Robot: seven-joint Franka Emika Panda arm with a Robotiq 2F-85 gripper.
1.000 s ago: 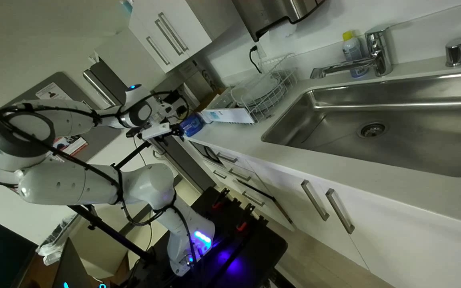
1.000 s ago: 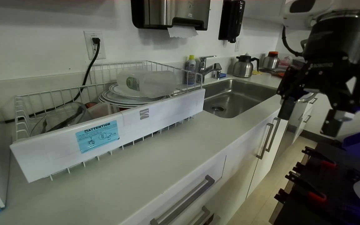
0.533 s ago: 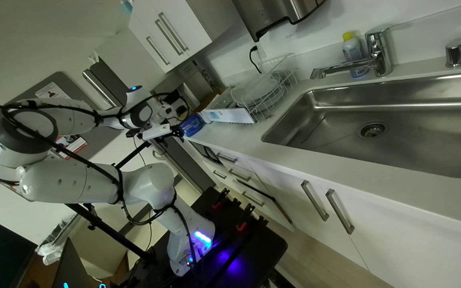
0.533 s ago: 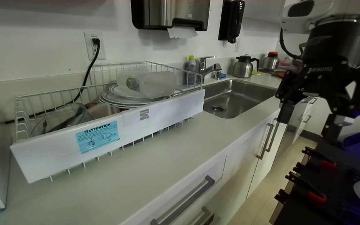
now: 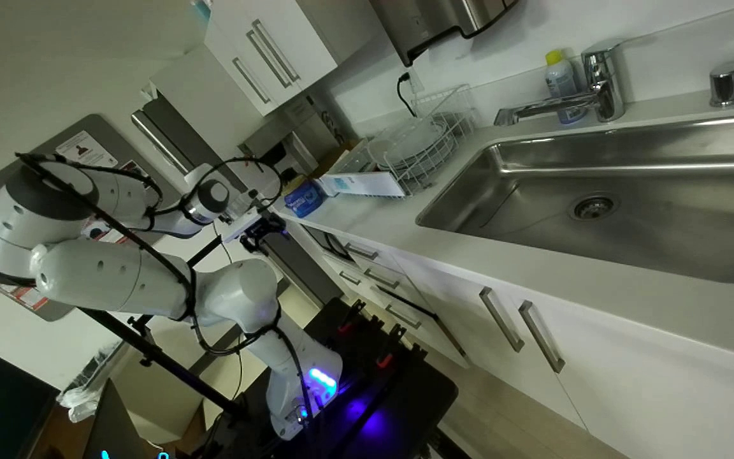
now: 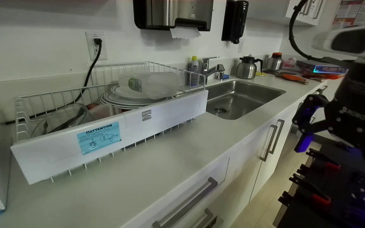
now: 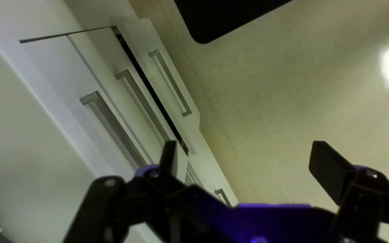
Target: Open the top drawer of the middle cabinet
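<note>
The end effector reads "ROBOTIQ", the dish rack label "ATTENTION".

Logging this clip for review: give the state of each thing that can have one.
Gripper: open
Top drawer: shut
Second drawer: appears shut
Bottom drawer: looks slightly out
Sink cabinet doors: shut
Upper cabinet doors: shut
Faucet: no water running
Power plug: plugged in
Yellow-capped bottle: upright
Carafe: lidded
Paper towel: hanging from dispenser
</note>
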